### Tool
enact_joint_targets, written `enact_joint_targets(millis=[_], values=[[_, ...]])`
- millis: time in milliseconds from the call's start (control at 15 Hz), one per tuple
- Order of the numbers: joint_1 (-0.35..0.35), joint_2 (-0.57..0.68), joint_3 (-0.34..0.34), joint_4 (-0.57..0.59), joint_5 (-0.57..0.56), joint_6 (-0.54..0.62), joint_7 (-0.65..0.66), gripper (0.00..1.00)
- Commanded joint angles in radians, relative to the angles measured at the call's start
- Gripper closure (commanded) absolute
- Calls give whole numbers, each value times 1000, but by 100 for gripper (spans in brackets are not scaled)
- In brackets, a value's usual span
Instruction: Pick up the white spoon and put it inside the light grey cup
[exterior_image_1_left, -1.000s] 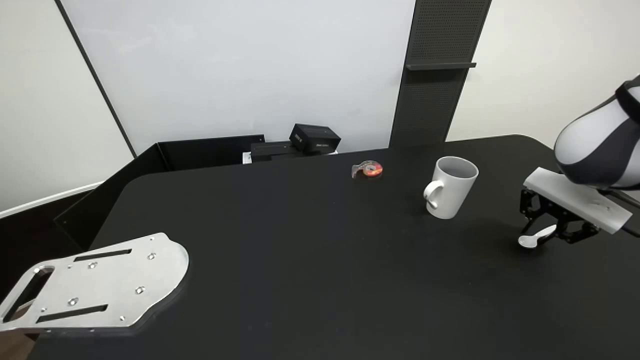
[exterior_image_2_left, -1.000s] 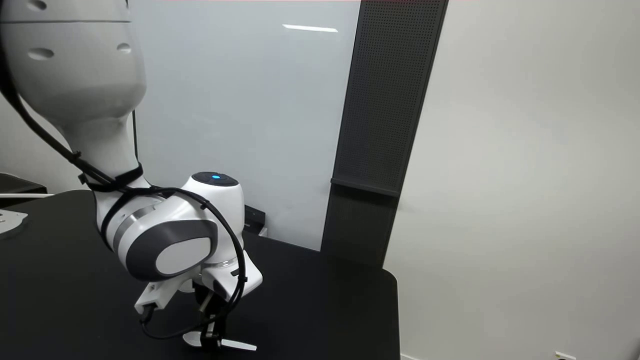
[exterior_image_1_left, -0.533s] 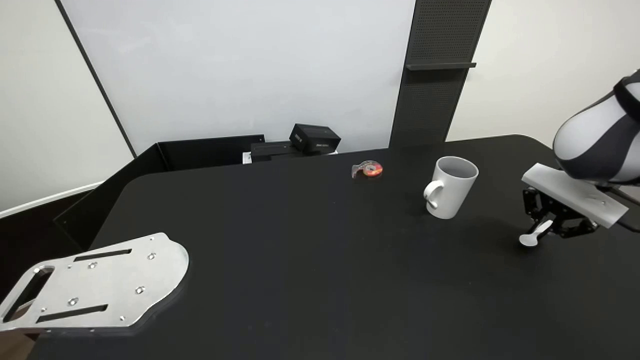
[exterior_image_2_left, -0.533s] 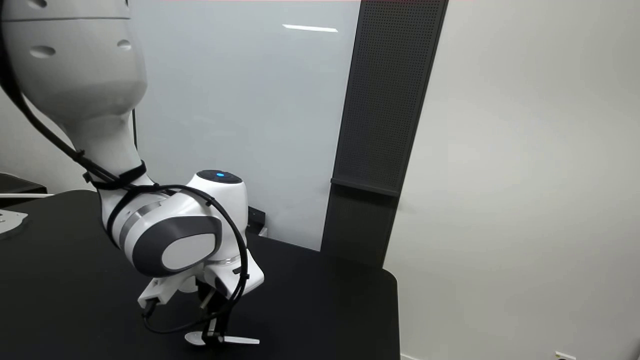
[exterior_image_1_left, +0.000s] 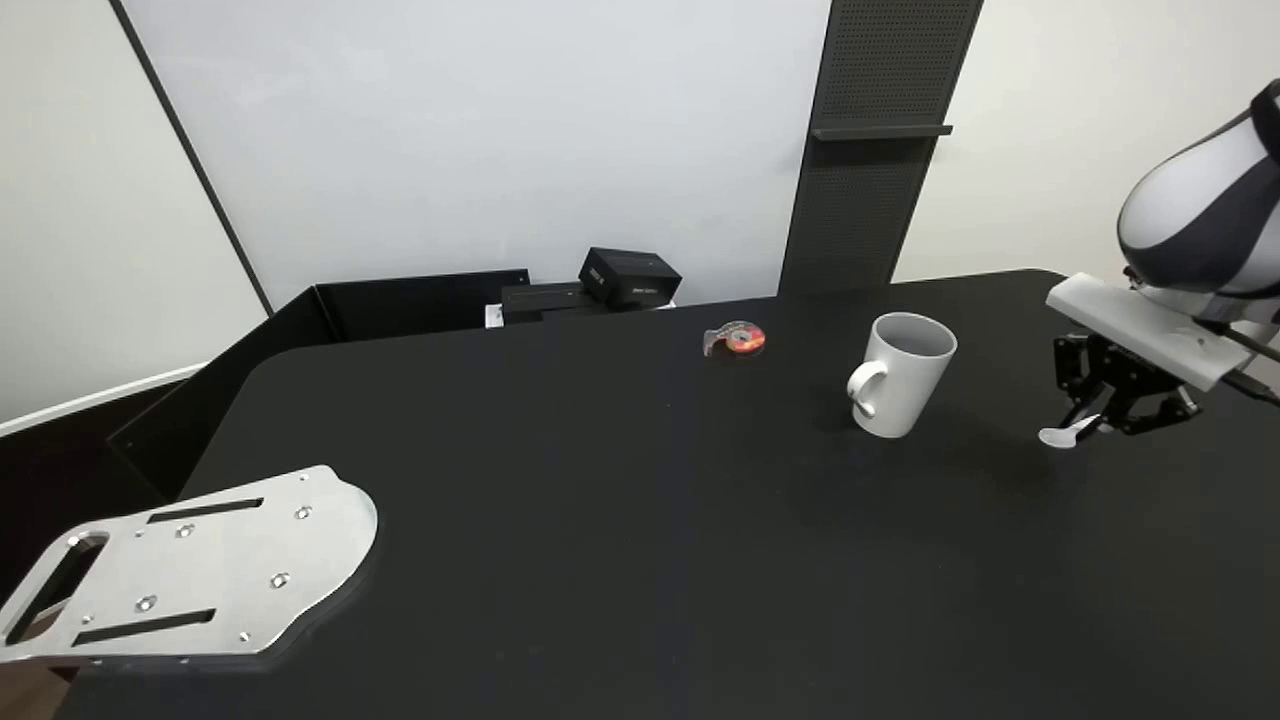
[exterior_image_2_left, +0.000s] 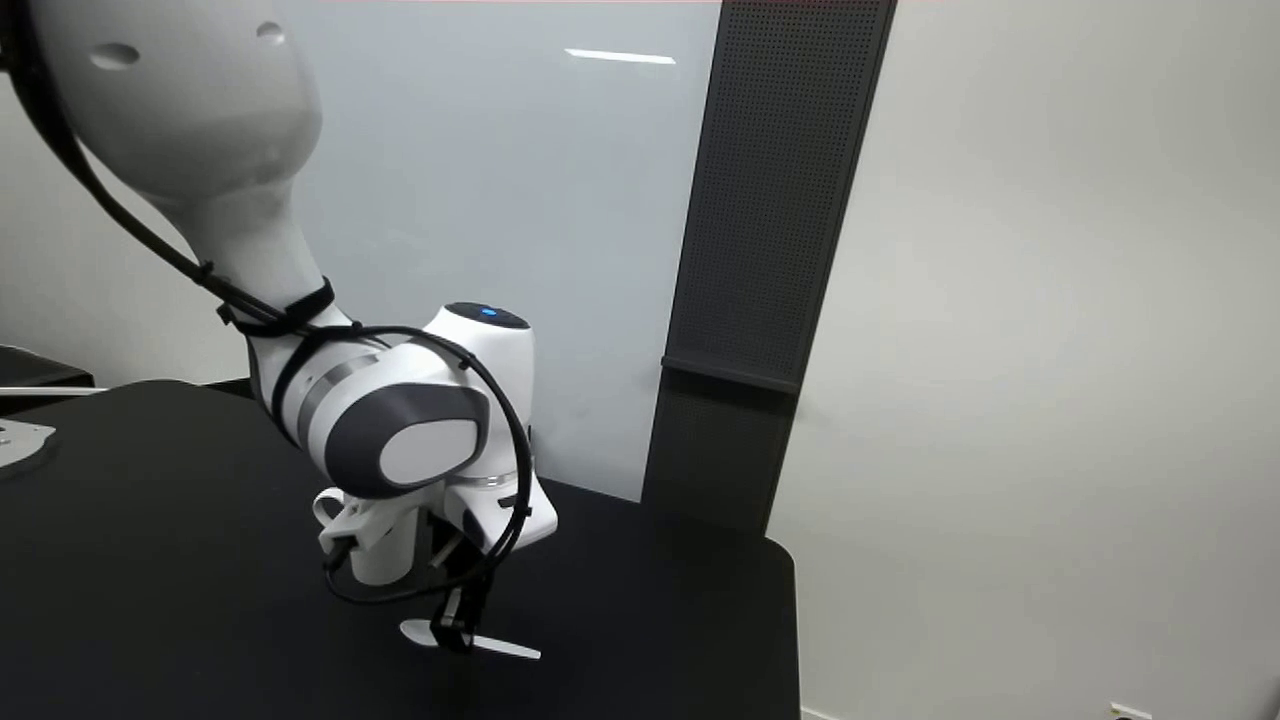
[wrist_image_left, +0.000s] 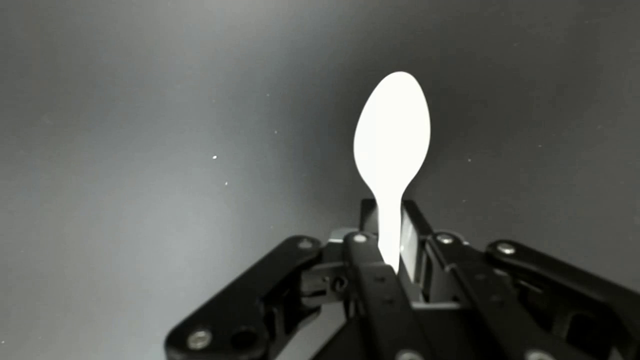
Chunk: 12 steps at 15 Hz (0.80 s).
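Wrist view: a white spoon (wrist_image_left: 391, 162), egg-shaped bowl narrowing to a slim handle, is clamped in the gripper (wrist_image_left: 391, 214).

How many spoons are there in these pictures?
1. The white spoon is held by its handle in the gripper; the same one shows in all three views. Any lying deep inside the light grey mug would be hidden.
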Motion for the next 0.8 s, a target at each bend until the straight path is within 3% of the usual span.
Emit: enact_joint_targets(millis=[0, 533, 733], values=[[-35, -67, 23, 16, 25, -117, 52, 96], [-128, -193, 149, 14, 234, -203, -10, 96], [-131, -223, 173, 15, 329, -227, -51, 96]])
